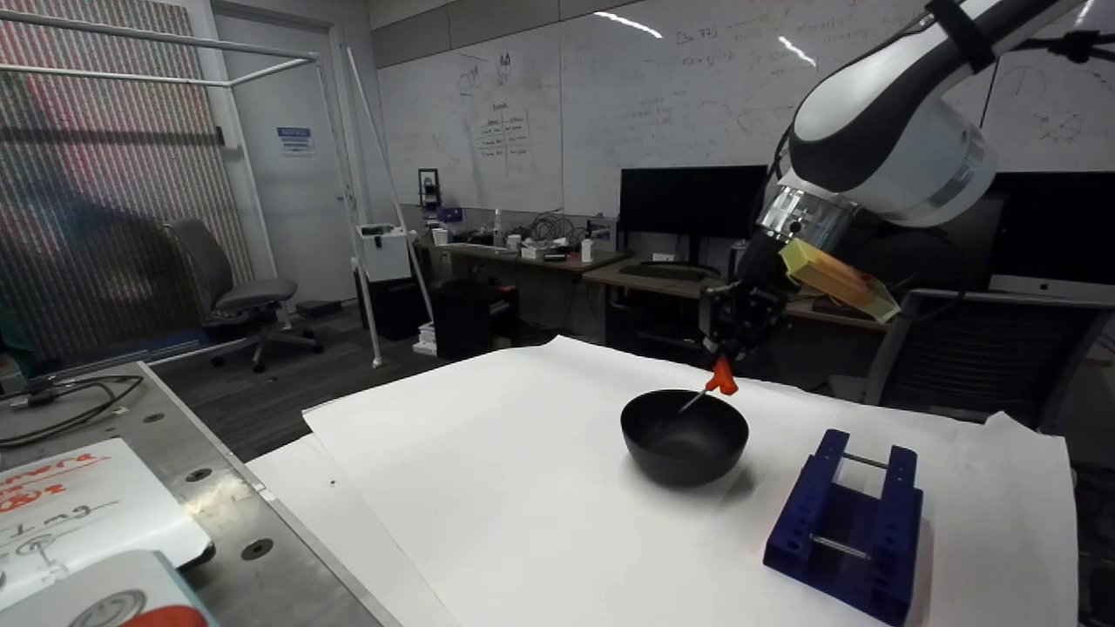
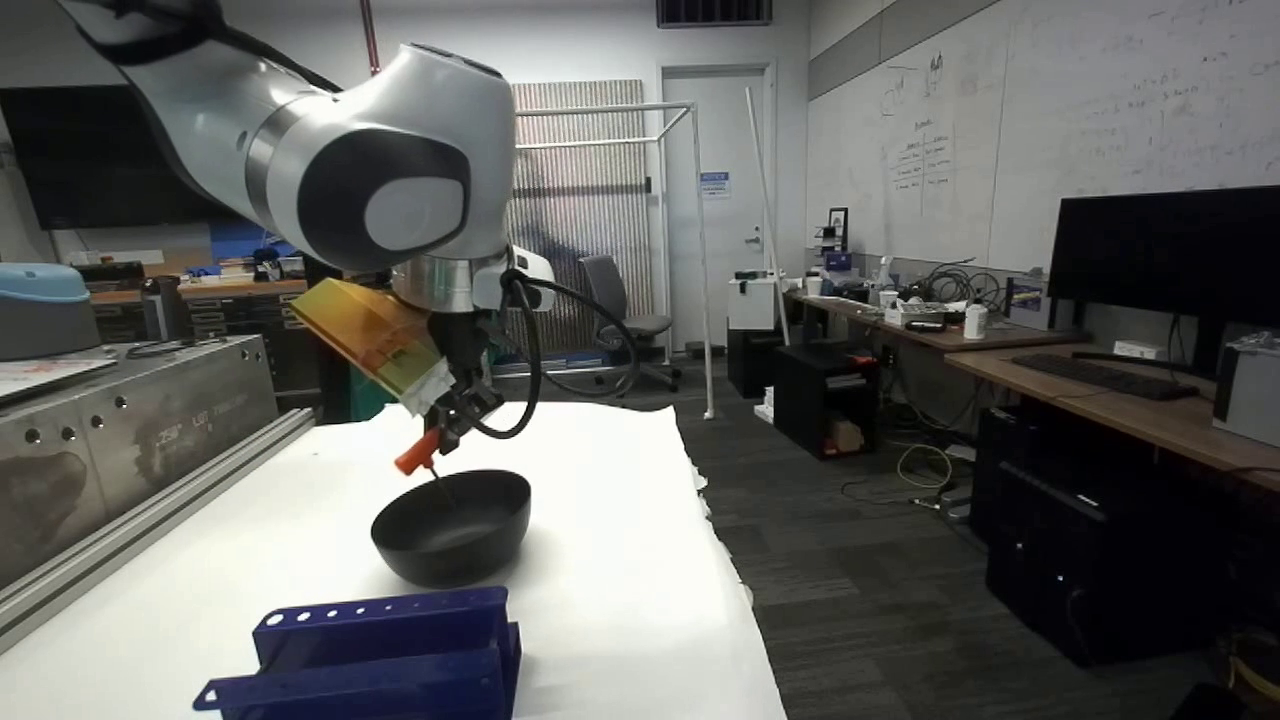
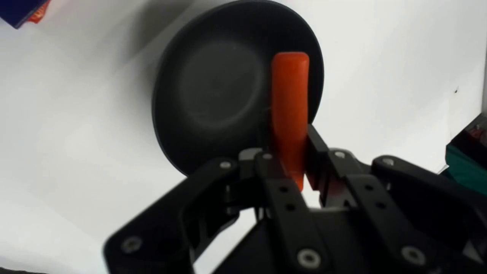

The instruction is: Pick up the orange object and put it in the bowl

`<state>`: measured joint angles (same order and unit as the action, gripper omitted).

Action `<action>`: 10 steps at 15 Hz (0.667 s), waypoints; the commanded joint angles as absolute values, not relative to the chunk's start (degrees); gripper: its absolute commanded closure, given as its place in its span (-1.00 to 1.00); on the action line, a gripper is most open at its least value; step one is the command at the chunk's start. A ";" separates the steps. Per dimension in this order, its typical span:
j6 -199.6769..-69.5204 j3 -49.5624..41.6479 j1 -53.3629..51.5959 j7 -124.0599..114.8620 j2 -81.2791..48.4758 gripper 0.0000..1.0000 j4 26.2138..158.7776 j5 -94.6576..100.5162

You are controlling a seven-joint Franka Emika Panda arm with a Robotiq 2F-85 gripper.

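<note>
The orange object is a small tool with an orange T-shaped handle (image 1: 721,378) and a thin metal shaft (image 1: 694,401). Its handle also shows in an exterior view (image 2: 418,454) and in the wrist view (image 3: 290,91). My gripper (image 3: 291,142) is shut on the orange handle, with a finger on each side. The gripper (image 1: 721,351) is just above the rim of the black bowl (image 1: 684,466), and the shaft slants down over or into the bowl (image 2: 455,560). Whether the shaft's tip touches the bowl is not clear. In the wrist view the bowl's inside (image 3: 220,83) holds nothing visible.
A dark blue stand (image 1: 858,522) is beside the bowl on the white sheet; it also shows in an exterior view (image 2: 370,650). A yellow-orange translucent block (image 1: 836,280) is fixed to the wrist. A metal bench (image 1: 253,522) borders the sheet.
</note>
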<state>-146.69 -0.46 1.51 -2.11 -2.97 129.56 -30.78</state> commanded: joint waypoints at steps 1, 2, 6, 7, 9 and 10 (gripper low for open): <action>-152.41 -0.47 1.97 1.24 -3.11 0.77 131.38 -33.54; -154.64 -0.23 2.07 2.57 -3.58 0.21 131.59 -35.29; -157.42 0.20 2.26 7.48 -5.40 -0.46 130.99 -42.01; -157.45 0.21 2.31 8.48 -5.66 -0.64 130.83 -43.20; -157.03 0.13 2.30 9.99 -5.59 -0.94 130.76 -45.10; -156.69 0.02 2.26 10.37 -5.46 -0.99 130.78 -45.36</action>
